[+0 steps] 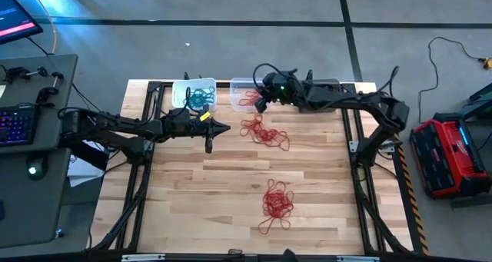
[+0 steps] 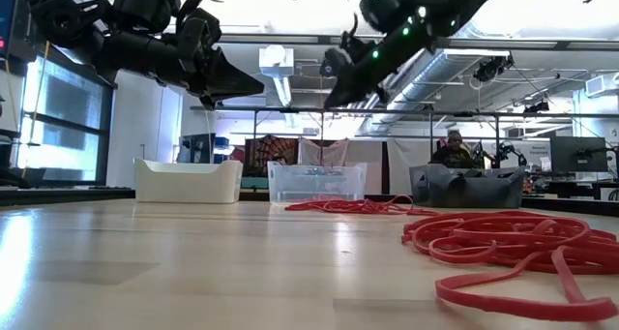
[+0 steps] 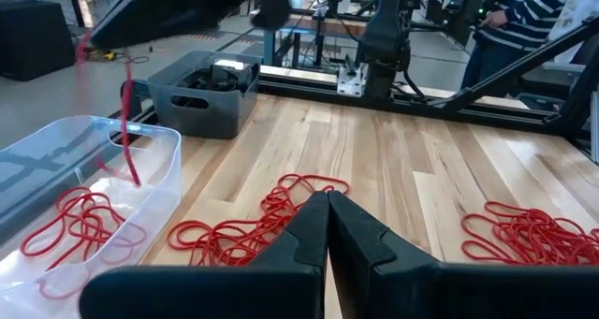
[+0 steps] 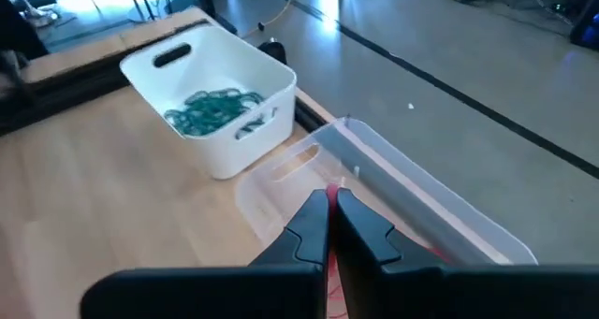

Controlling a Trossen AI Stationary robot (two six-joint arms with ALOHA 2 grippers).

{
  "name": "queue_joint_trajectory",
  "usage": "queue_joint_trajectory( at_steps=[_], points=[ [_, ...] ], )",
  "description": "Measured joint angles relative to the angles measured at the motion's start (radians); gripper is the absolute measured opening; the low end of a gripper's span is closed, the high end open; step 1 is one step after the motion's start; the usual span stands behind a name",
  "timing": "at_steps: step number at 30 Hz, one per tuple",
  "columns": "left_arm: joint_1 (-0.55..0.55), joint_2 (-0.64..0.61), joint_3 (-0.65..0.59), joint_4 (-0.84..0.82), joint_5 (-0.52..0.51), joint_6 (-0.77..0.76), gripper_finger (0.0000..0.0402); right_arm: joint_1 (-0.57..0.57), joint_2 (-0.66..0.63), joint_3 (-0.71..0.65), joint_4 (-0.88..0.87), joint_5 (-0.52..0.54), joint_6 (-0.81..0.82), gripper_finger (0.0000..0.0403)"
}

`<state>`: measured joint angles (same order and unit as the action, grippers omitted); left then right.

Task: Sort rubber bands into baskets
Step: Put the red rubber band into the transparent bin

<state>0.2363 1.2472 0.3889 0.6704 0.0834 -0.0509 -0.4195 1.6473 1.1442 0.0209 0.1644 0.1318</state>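
The left wrist view tells most about the step in hand: the right hand (image 3: pixel 89 40) hangs above the clear basket (image 3: pixel 164 151) with its fingers pinched on a red rubber band (image 3: pixel 127 132) that dangles straight down into the tub, where other red bands (image 3: pixel 75 227) already lie. By my reading this is the drop. To do it well, the hand should be well inside the basket's rim before the fingers part, low enough that the loop's bottom rests on the pile, and it should open fully, since a thin elastic loop is apt to cling to a finger pad and ride back out.

In the high view the right hand (image 1: pixel 262 102) sits over the clear basket (image 1: pixel 237 84) at the far edge of the surface (image 1: pixel 231 177), between the white basket (image 1: pixel 183 89), which holds the teal bands (image 1: pixel 201 99), and the dark grey basket (image 3: pixel 208 113) seen in the left wrist view. The left hand (image 1: pixel 208 145) waits closed and empty above the surface, near the closer red pile (image 1: pixel 265 131). A second red pile (image 1: pixel 277 202) lies well apart toward the near edge. Much red remains, so the job looks about midway.

After release, lift straight up so nothing snags on the rim.
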Motion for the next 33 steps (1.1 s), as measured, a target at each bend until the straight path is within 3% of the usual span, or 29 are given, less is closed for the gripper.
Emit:
queue_joint_trajectory(
  at_steps=[9,20,33],
  points=[
    [0.0,0.0,0.0,0.0,-0.001,0.0,0.0,-0.081,0.105,0.0,0.075,-0.075,0.0,0.0],
    [0.0,0.0,0.0,0.0,-0.001,0.0,0.0,-0.104,0.17,0.0,0.063,-0.083,0.007,0.0006],
    [0.0,0.0,0.0,-0.001,-0.001,0.0,0.0,-0.104,0.167,0.0,0.027,-0.083,-0.003,0.0161]
  ],
)
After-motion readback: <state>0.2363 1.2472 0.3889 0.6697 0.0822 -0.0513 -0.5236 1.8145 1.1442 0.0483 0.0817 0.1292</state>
